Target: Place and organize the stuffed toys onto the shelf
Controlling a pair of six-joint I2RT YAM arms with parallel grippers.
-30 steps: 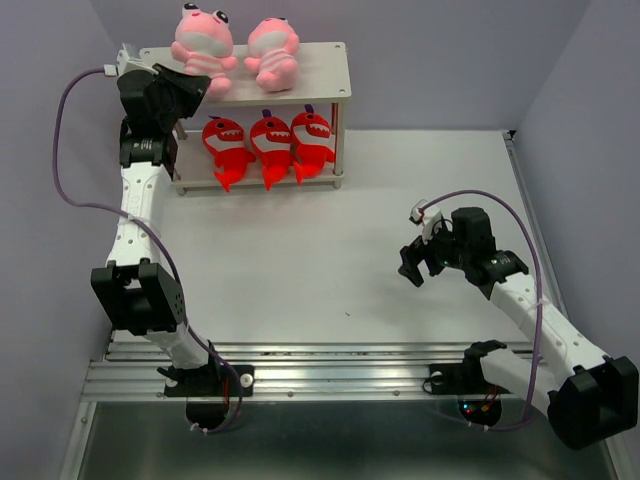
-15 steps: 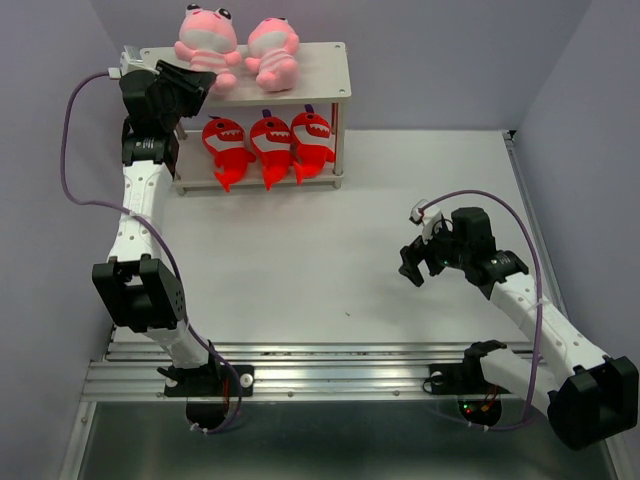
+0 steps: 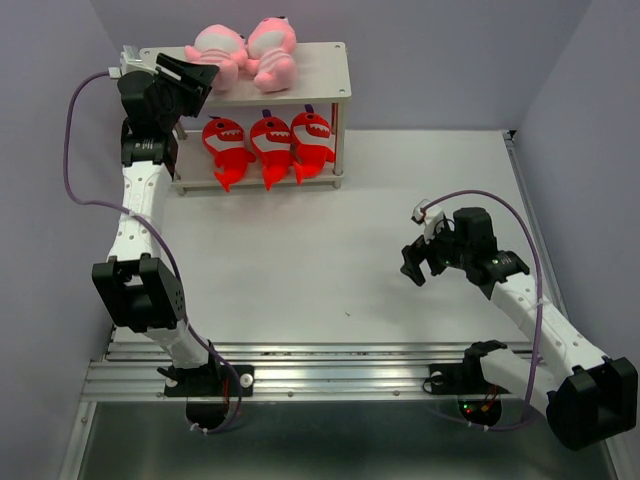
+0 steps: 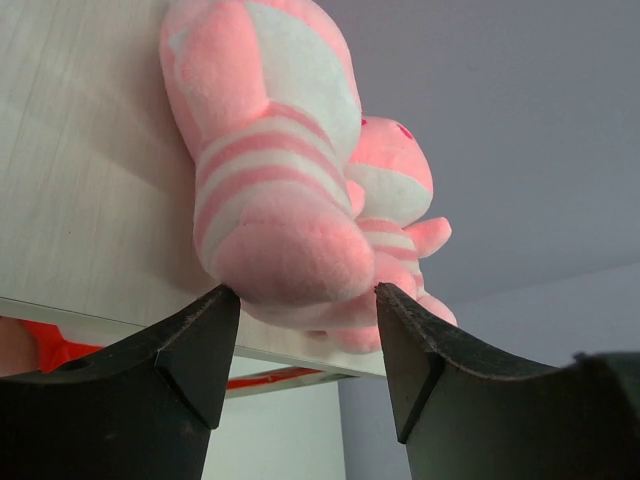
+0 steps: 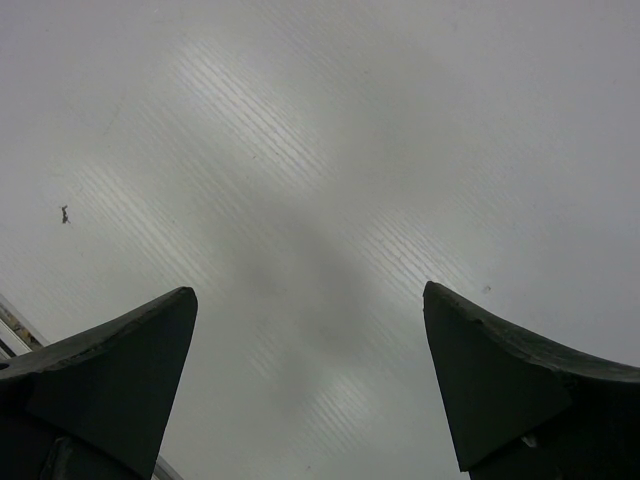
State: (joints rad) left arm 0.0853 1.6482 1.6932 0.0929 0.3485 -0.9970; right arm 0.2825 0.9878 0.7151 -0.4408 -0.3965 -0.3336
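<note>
Two pink striped stuffed toys lie side by side on the shelf's (image 3: 322,72) top board, the left one (image 3: 218,44) flat on its back, the right one (image 3: 273,52) beside it. Three red sharks (image 3: 269,146) stand in a row on the lower board. My left gripper (image 3: 192,74) is at the left end of the top board, open. In the left wrist view the left pink toy (image 4: 270,180) lies on the board (image 4: 80,200) with its lower end just at the gap of my left gripper (image 4: 305,300); the other pink toy (image 4: 395,190) is behind it. My right gripper (image 3: 415,262) hangs open over the table, nothing in it.
The shelf stands at the back left against the purple wall. Purple walls close in the table on the left, back and right. My right gripper (image 5: 310,300) sees only the grey table surface (image 5: 320,150).
My left gripper's jaws have spread apart and let go of the left pink toy, which tipped from upright onto its back on the top board. The right arm has not moved.
</note>
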